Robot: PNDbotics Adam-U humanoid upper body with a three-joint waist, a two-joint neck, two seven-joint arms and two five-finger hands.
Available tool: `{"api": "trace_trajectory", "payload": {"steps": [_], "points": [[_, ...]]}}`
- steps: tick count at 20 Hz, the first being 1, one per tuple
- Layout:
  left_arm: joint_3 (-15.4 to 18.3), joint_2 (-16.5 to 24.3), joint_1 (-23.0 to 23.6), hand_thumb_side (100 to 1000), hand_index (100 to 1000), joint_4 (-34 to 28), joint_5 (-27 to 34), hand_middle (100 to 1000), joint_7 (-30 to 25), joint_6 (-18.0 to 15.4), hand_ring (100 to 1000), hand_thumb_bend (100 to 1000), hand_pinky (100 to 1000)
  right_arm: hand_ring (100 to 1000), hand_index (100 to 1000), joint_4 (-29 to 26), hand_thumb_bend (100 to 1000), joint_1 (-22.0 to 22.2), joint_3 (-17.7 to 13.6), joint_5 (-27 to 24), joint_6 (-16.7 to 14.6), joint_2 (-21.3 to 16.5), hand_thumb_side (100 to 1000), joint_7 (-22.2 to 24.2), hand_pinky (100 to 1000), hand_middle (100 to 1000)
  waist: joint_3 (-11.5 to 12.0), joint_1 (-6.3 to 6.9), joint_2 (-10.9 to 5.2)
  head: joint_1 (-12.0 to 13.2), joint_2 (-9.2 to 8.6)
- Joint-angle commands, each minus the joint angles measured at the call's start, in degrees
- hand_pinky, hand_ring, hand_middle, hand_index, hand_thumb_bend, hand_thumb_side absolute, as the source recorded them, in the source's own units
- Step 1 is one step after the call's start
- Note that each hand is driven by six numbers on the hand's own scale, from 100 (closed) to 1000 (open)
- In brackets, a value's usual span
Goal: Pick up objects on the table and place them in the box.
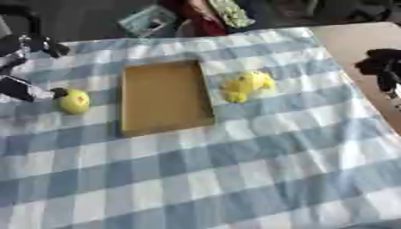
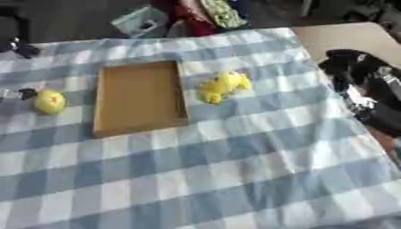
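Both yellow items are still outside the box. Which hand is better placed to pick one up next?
Probably the left hand: it already sits at the round yellow fruit, left of the box. The right hand is over the table's right edge, apart from the yellow toy.

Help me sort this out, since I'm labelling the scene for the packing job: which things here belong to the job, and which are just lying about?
Belong to the job:
- cardboard box, nothing in it
- round yellow-green object, left of the box
- yellow soft object, right of the box

Just lying about:
- checked cloth under everything
- teal flat item beyond the table
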Motion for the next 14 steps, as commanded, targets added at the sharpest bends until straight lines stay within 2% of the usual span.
{"api": "trace_trajectory", "payload": {"steps": [1, 14], "points": [[0.1, 1.76, -0.51, 435, 881, -0.59, -0.42, 728, 0.25, -0.17, 714, 516, 764, 815, 854, -0.35, 100, -0.83, -0.31, -0.33, -0.18, -1.0, 593, 0.22, 829, 698, -0.07, -0.04, -1.21, -0.18, -0.74], [0.12, 1.55, 0.16, 471, 876, 0.57, -4.27, 702, 0.69, -0.46, 683, 542, 750, 816, 855, -0.21, 100, -0.83, -0.29, -0.44, -0.25, -0.86, 595, 0.45, 830, 698, -0.47, -0.1, -1.09, -0.39, -0.66]]}}
